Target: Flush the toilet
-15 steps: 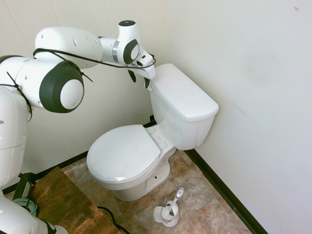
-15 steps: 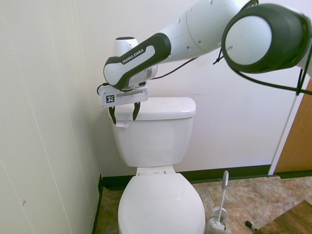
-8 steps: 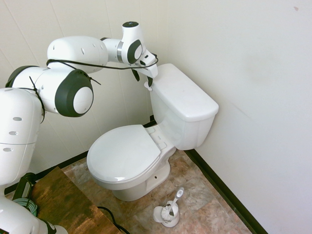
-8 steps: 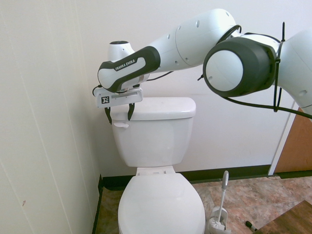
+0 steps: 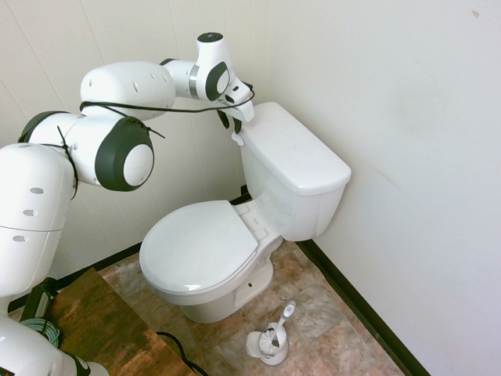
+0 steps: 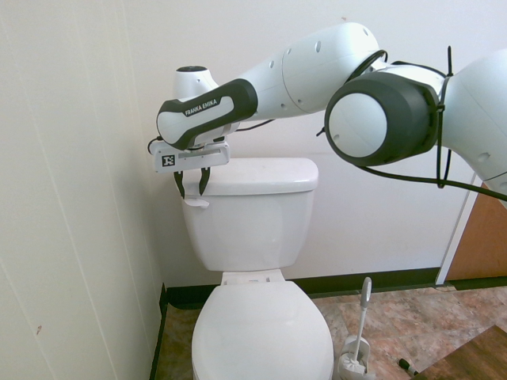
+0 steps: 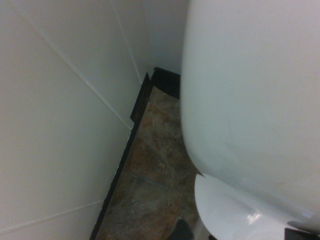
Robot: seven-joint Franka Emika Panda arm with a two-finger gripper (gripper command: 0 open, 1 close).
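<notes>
Now the tool [image 6: 192, 188] has drawn its fingers in from wide apart — they stand narrowed around the flush lever [image 6: 196, 203] at the tank's front corner, though I can't tell whether they pinch it yet. The toilet [image 5: 293, 168] sits in the room's corner, lid down. I judge a downward press comes next — lever not yet pushed.

The white arm [image 5: 125, 86] reaches out long and high, with big round black-capped joints along it. Its far end bends down, so the gripper [image 6: 192, 188] points almost straight down. The two dark fingers [image 6: 182, 184] hang below a flat white bar with a small black and white square on it. The fingers stand apart with a wide gap between them. In the other outside view the gripper [image 5: 233, 125] hangs under the wrist [image 5: 210, 74].
</notes>
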